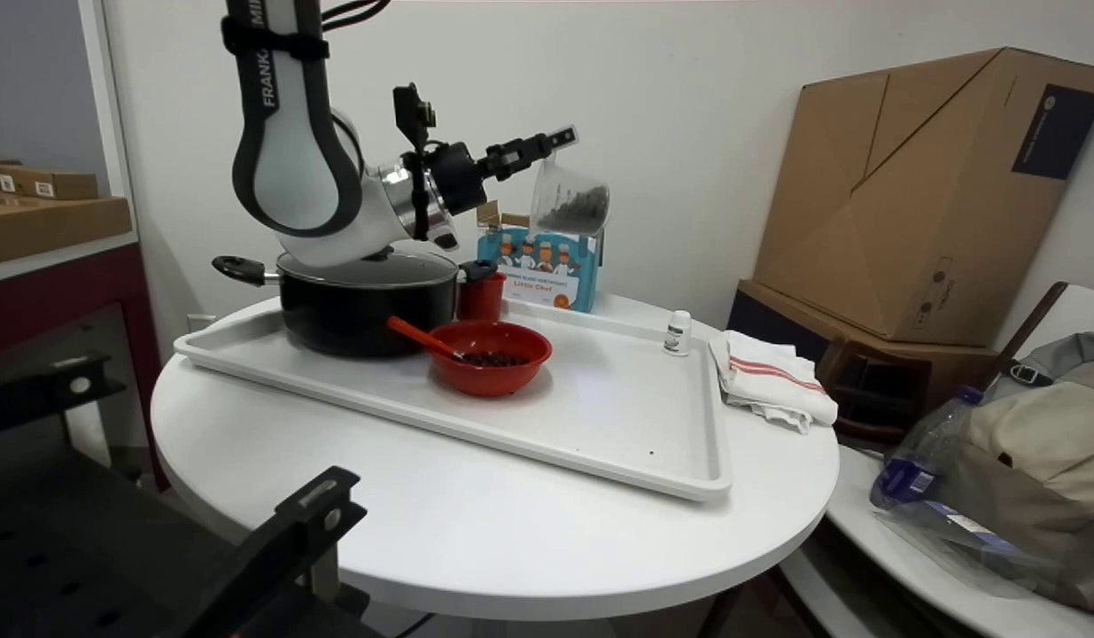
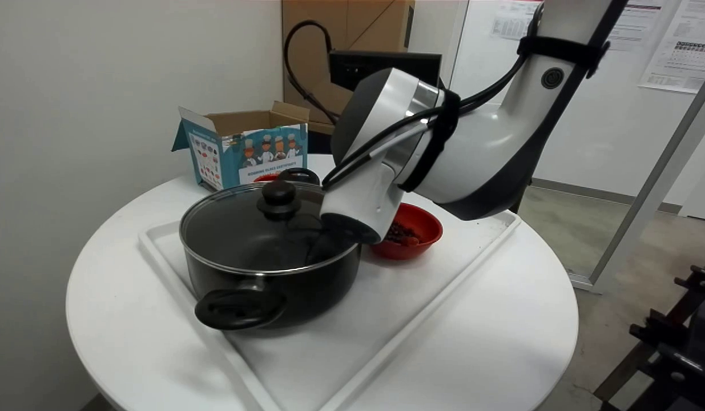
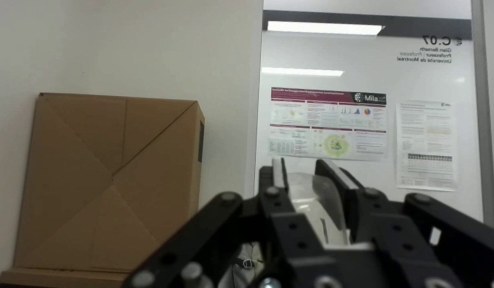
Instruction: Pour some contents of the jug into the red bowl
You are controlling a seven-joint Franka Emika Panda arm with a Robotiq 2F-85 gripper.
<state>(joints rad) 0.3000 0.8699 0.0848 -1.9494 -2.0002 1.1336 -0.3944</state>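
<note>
Gripper clamps jug at upper centre, dark contents inside; red bowl, mid-frame, holds dark bits: some pouring probably done, set-down left.

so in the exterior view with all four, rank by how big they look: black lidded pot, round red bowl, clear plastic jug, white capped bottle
1. Black lidded pot
2. Round red bowl
3. Clear plastic jug
4. White capped bottle, by far smallest
</note>
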